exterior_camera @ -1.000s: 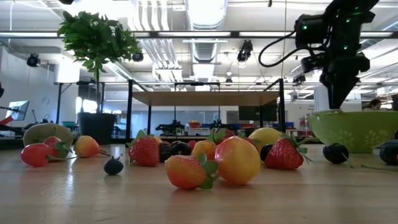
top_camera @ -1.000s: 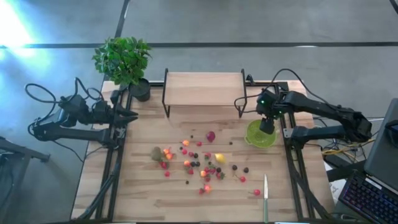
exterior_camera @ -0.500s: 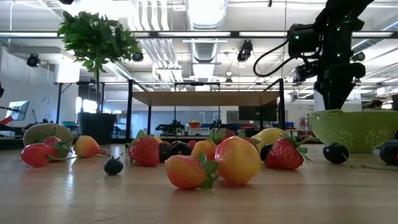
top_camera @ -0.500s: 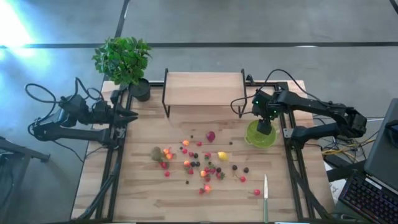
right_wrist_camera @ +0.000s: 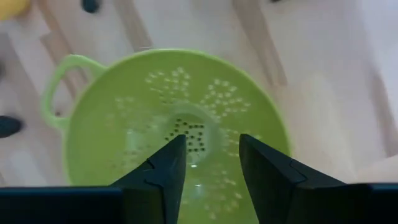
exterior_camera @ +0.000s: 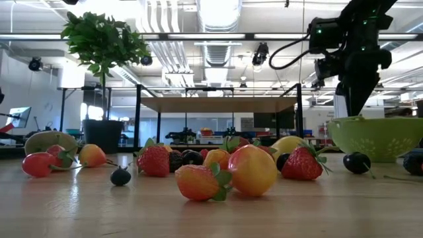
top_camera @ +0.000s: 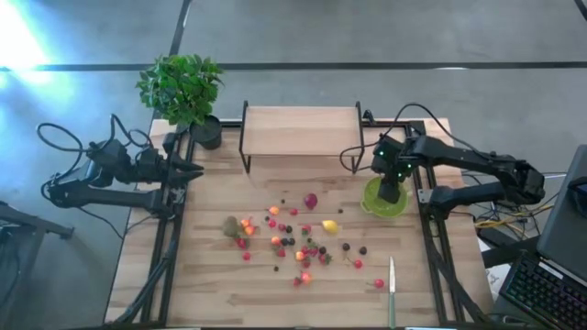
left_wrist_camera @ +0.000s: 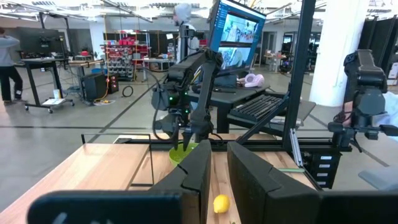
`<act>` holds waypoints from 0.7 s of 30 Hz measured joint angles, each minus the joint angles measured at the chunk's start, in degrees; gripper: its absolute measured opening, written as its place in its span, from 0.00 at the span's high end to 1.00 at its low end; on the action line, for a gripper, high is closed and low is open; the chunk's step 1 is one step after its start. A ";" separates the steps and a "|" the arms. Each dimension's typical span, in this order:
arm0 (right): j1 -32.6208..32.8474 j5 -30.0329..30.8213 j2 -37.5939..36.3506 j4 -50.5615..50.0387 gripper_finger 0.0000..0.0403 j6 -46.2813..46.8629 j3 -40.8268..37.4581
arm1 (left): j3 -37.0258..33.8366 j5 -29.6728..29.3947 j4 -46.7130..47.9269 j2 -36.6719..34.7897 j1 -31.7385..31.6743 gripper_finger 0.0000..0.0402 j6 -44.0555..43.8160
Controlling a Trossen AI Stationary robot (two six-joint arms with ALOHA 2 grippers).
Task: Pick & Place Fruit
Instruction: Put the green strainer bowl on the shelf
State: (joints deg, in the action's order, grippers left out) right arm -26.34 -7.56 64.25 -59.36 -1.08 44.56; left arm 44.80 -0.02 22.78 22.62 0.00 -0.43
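The right claw (top_camera: 393,194) hangs directly over the green bowl (top_camera: 385,199), pointing down into it. In the right wrist view its two fingers (right_wrist_camera: 163,167) stand a little apart with nothing between them; only the bowl's holed bottom (right_wrist_camera: 186,134) shows in the gap, and no fruit can be seen in the bowl there. In the low view the claw's tip (exterior_camera: 353,109) sits just above the bowl's rim (exterior_camera: 377,135).

The fruit (top_camera: 298,240) lies scattered over the middle of the desk (top_camera: 220,284), well apart from the bowl. A brown kiwi (top_camera: 230,225) marks the cluster's left edge, a yellow piece (top_camera: 328,227) sits toward its right, and a dark red piece (top_camera: 311,200) lies nearest the shelf (top_camera: 301,131). A lone red berry (top_camera: 378,283) rests beside the knife (top_camera: 392,291) near the desk's front edge.

The left claw (top_camera: 194,170) waits at the desk's left edge, its fingers (left_wrist_camera: 199,171) drawn close together and holding nothing. A potted plant (top_camera: 183,92) stands at the back left corner.
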 joint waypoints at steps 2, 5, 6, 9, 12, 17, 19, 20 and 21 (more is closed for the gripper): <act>1.51 -0.31 0.00 0.03 0.67 1.43 0.00 | -0.01 -0.01 -0.01 0.01 0.01 0.84 0.00; 4.48 -0.53 0.00 0.01 0.68 3.82 0.00 | -0.01 -0.02 -0.02 0.01 0.01 0.84 0.00; 5.52 -0.65 0.00 -0.02 0.69 4.51 0.00 | -0.01 0.00 0.00 0.01 0.01 0.84 0.00; 8.51 -2.34 0.00 -0.03 0.71 6.86 0.00 | -0.01 0.00 -0.02 0.01 0.01 0.84 -0.02; 11.21 -5.68 -0.01 -0.03 0.72 9.91 0.00 | 0.00 -0.01 0.00 0.01 0.01 0.84 0.00; 15.64 -7.39 -0.09 0.04 0.76 13.64 0.00 | -0.01 0.00 -0.02 0.01 0.01 0.84 0.00; 17.23 -7.49 -0.09 0.24 0.77 14.58 0.00 | -0.01 0.00 -0.01 -0.01 0.01 0.84 0.00; 17.88 -7.49 -0.09 0.38 0.78 15.10 0.00 | -0.01 -0.01 -0.01 -0.01 0.01 0.84 0.00; 18.56 -7.50 -0.09 0.73 0.79 15.81 0.00 | 0.00 0.00 0.00 0.01 0.01 0.84 0.00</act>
State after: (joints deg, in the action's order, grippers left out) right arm -7.78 -15.06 64.16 -58.63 14.73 44.56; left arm 44.80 -0.02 22.79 22.63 0.01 -0.43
